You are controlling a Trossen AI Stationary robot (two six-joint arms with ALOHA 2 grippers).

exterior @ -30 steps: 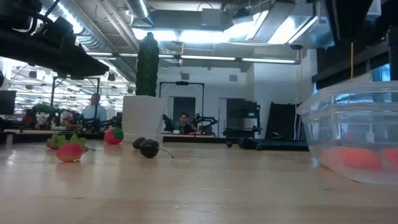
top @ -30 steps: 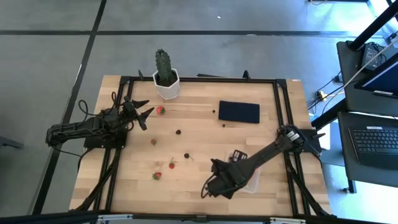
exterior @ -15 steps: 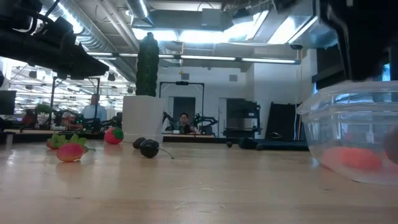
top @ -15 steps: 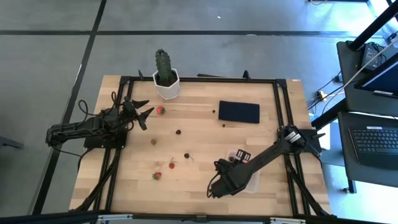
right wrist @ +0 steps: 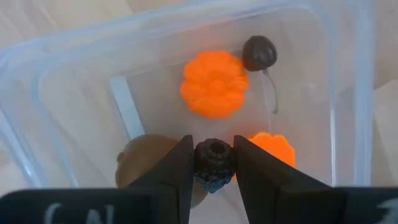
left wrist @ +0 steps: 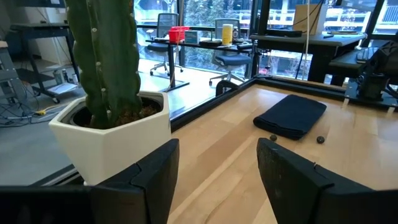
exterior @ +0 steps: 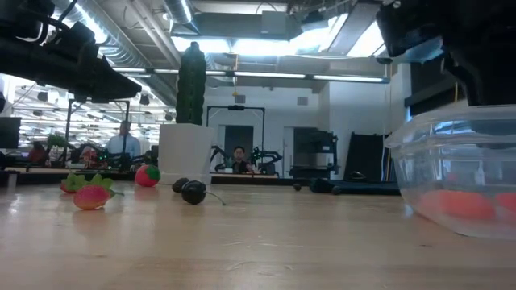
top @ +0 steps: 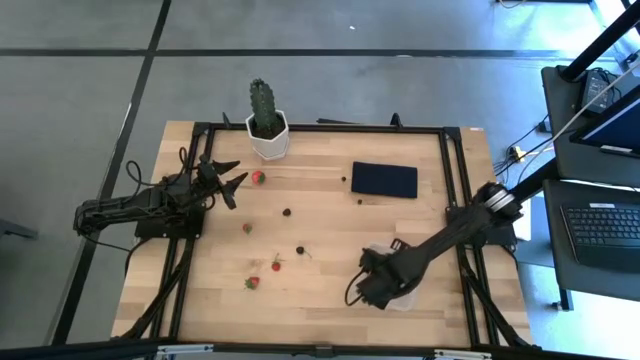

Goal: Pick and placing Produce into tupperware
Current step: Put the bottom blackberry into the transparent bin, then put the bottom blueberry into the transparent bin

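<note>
Tupperware (right wrist: pixel 56 81) sits at the table's front right, directly under the right gripper (right wrist: pixel 214 163), whose jaws are pinched on a dark berry (right wrist: pixel 214 160) above 2 orange balls (right wrist: pixel 213 83), a brown kiwi-like oval and 1 more berry already inside. Release looks like a straight drop. Left gripper (top: pixel 232 178) waits half-open and empty near the cactus (top: pixel 264 108), closer to the loose strawberries (top: pixel 258 178).

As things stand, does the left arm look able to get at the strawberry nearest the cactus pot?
Probably yes. The left gripper is open, holds nothing and sits just beside that strawberry, with bare table between them; the cactus pot stands off to one side.
</note>
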